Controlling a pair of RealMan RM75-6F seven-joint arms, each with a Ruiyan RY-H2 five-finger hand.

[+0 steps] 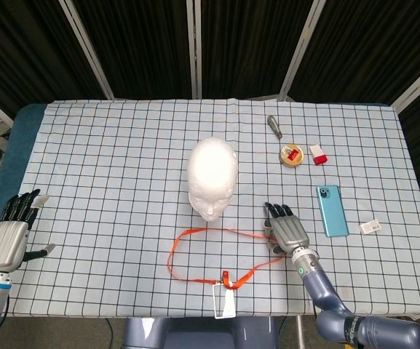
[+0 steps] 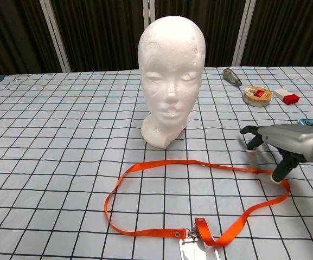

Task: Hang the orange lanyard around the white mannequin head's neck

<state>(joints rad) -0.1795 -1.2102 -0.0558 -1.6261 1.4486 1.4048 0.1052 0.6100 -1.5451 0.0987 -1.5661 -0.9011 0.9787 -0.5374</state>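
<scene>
The white mannequin head (image 1: 212, 174) (image 2: 171, 76) stands upright at the table's middle, facing the front edge. In front of it the orange lanyard (image 1: 195, 234) (image 2: 161, 164) lies flat in a loop, its clear badge (image 1: 225, 303) (image 2: 198, 251) at the front edge. My right hand (image 1: 287, 230) (image 2: 284, 143) hovers palm-down over the loop's right end, fingers spread and fingertips touching or nearly touching the strap; it holds nothing. My left hand (image 1: 7, 241) rests open at the far left edge, seen only in the head view.
Back right of the head lie a small dark tool (image 1: 274, 126), a round tin (image 1: 292, 155) (image 2: 256, 95) and a red-and-white eraser (image 1: 317, 154). A teal phone (image 1: 331, 211) lies just right of my right hand, a small white tag (image 1: 372, 226) beyond it.
</scene>
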